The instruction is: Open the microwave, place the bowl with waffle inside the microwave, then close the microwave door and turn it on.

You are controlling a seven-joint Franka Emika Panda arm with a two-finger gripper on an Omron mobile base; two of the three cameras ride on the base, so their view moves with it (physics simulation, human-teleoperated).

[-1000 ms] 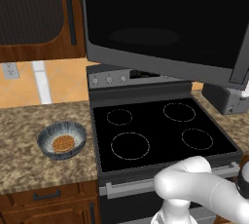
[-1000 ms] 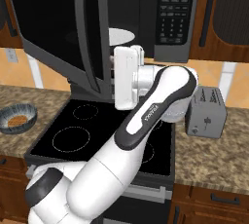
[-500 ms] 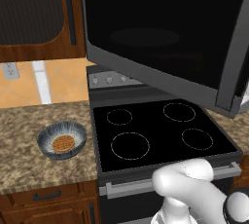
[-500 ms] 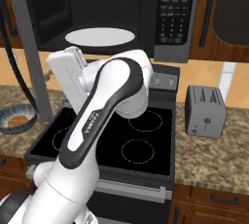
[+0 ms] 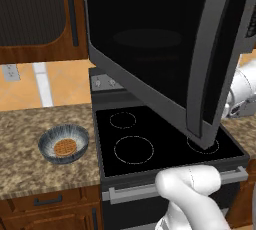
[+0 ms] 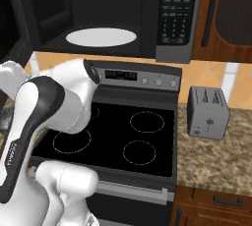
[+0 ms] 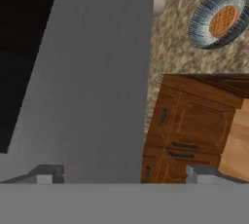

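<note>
— How many bowls were out, and where?

— One small round blue-grey streaked bowl (image 5: 64, 143) sat on the speckled granite desk (image 5: 30, 174) left of the black glass stove (image 5: 160, 146), holding one round golden-brown grid waffle (image 5: 65, 147). The stove showed four burner rings.

— And the big dark grey-steel microwave (image 6: 123, 16)?

— Its wide black glass door (image 5: 150, 49) stood swung open toward the near side, with one white round plate (image 6: 101, 37) lying in the cavity and the button panel (image 6: 177, 11) at the right edge.

— The claw (image 7: 121, 174)?

— Its two light grey tips stood well apart, open, holding nothing, just beside the door's grey steel frame (image 7: 97, 82). One silver toaster (image 6: 208, 112) stood on the desk to the right.
</note>
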